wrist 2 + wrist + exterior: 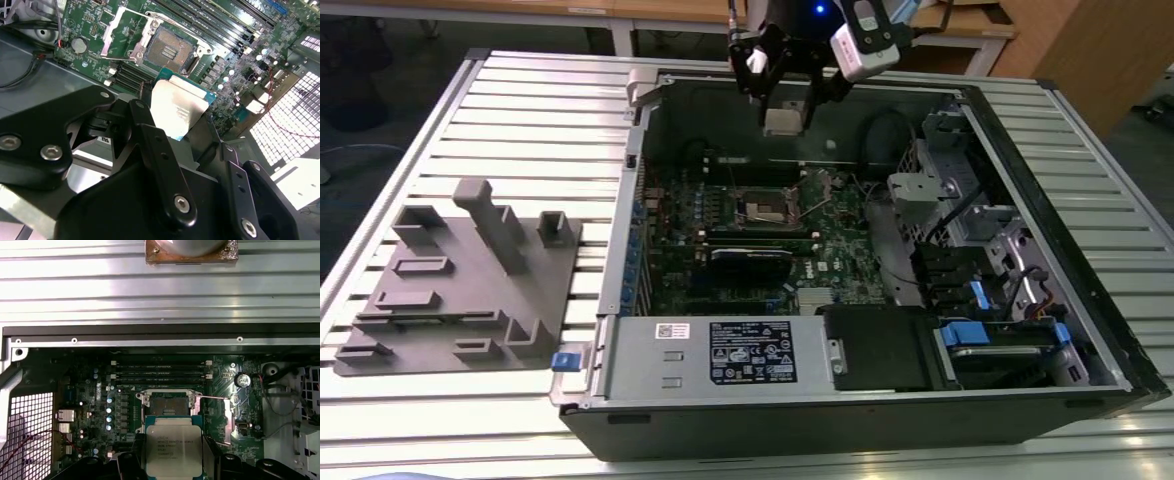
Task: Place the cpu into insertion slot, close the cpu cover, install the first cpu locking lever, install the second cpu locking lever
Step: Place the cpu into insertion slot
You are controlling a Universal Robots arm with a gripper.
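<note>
The cpu (783, 121) is hanging in the air, pinched in the claw (785, 112), silvery lid showing in both wrist views (177, 107) (173, 447). The claw's jaws are pressing on opposite edges of the chip, so the claw is clamped on the cpu. In the exterior view the chip is sitting at about twelve o'clock from the insertion slot (767, 207), well above the board and near the far wall of the computer case (854, 425).

The insertion slot is lying bare, with its dark centre and shiny rim showing in the second wrist view (170, 50) and in the first wrist view (168, 407). Nothing is resting in it. The cpu cover (106, 44) is standing swung open beside the socket, tilted up off the rim.

The green motherboard (720, 220) is lying around the socket. A row of long narrow memory slots (160, 372) is running just beside the socket. A round coin cell (242, 379) is sitting near them.

In the exterior view a grey power supply (720, 355) with a label is lying at six o'clock from the socket, inside the case. At nine o'clock from the case, a grey moulded fixture tray (454, 290) is resting on the slatted metal counter (520, 100), apart from the case wall.
</note>
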